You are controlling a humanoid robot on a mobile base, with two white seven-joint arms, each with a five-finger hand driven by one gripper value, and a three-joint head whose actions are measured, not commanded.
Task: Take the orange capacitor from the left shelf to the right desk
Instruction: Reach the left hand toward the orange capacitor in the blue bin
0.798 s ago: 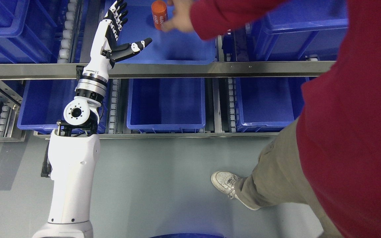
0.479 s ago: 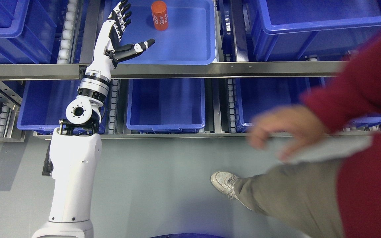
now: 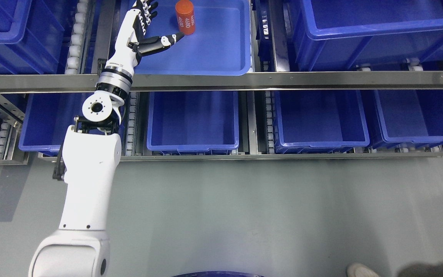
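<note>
The left hand (image 3: pixel 144 29) is reaching into the upper blue bin (image 3: pixel 225 57), fingers spread and holding nothing (thumb tip nearly touching the orange capacitor (image 3: pixel 185 17)). The capacitor is standing upright on the bin floor. Below this bin, a steel shelf rail (image 3: pixel 283 80) is crossing; further blue bins (image 3: pixel 192 146) are sitting beneath, above grey flooring (image 3: pixel 244 211).

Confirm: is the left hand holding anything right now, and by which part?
Nothing is held. The left hand is open inside the blue bin, thumb tip just short of the upright orange capacitor, fingers spread to its left.
</note>
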